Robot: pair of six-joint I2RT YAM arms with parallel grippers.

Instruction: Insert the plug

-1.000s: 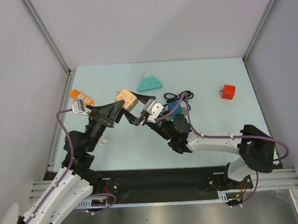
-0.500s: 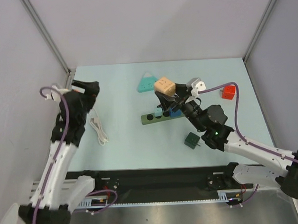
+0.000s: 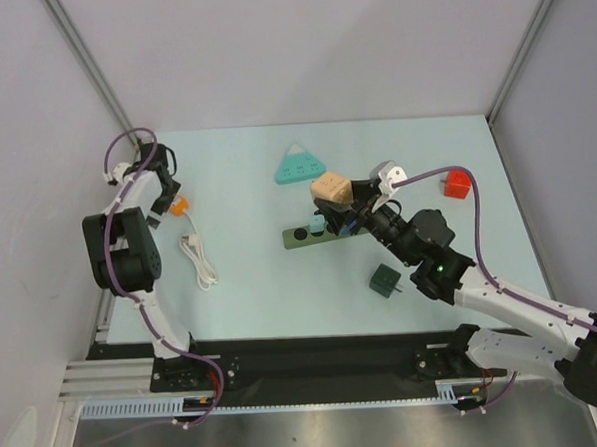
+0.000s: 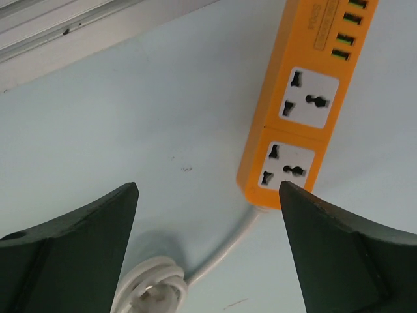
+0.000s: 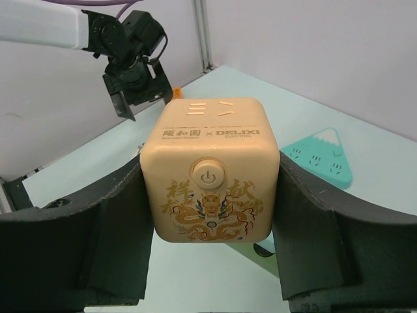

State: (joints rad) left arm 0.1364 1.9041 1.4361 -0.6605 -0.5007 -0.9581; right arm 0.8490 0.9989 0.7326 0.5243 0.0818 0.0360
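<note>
Nearest the arm bases, a small dark green cube sat alone on the pale blue surface, close beside the right arm's forearm. To the left, a coiled white cable lay on the surface. In the left wrist view its loose end ran up to the short end of an orange power strip.

Further in, a dark green socket bar lay flat near the middle. A light teal plug and a blue one sat on it. Its left end showed a round dark opening.

The right hand hung high over that bar, clamped on a beige cube adapter. In the right wrist view, both dark fingers pressed flat against the cube's sides. Its power button and gold dragon print faced the camera, and slot openings showed on its top face. The cube was well clear of the bar below.

At the left edge, the left arm stood folded upright. The left hand pointed down beside the orange power strip, its fingers spread wide apart with nothing between them.

Beyond, a teal triangular power strip lay flat. A red cube sat well apart at the far right.
</note>
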